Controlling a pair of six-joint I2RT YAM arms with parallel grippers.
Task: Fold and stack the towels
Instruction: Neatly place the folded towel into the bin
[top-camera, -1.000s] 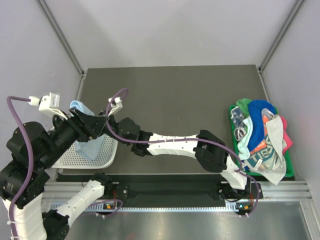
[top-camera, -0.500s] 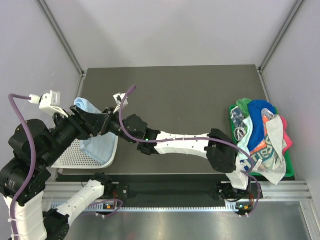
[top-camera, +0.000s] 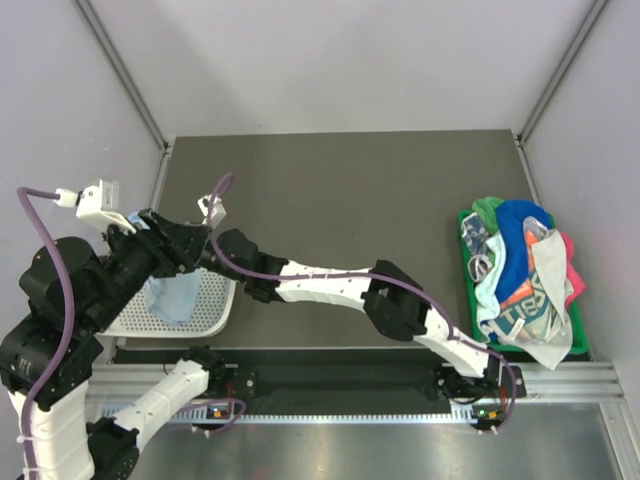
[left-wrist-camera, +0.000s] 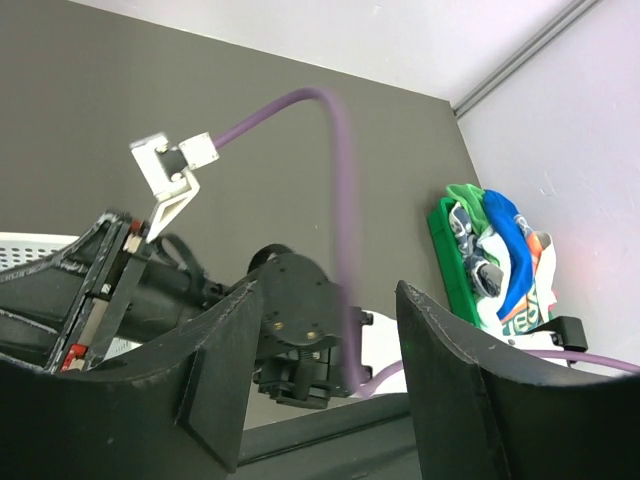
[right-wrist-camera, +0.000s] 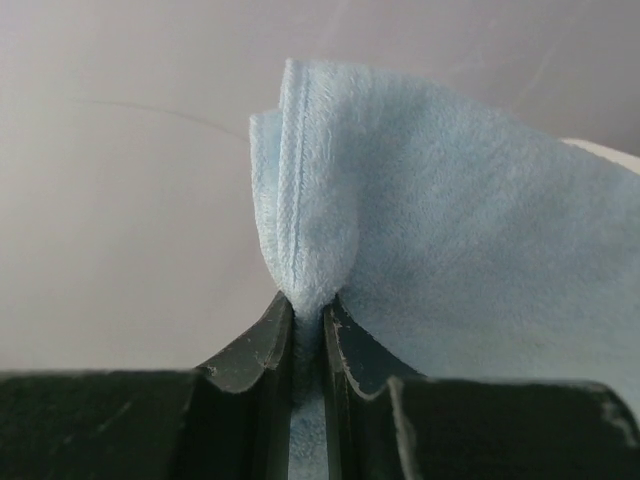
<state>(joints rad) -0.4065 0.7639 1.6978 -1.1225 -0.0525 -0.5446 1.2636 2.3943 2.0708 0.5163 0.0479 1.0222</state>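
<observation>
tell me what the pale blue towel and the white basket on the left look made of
The pale blue towel looks like soft plush cloth, probably terry or microfibre: fuzzy matte nap and a stitched hem show where the right gripper pinches it. The white basket seems rigid matte plastic, its floor a regular grid of small holes.

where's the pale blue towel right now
Top view, far left: the pale blue towel hangs over the white mesh basket, pinched in the right gripper.
</observation>
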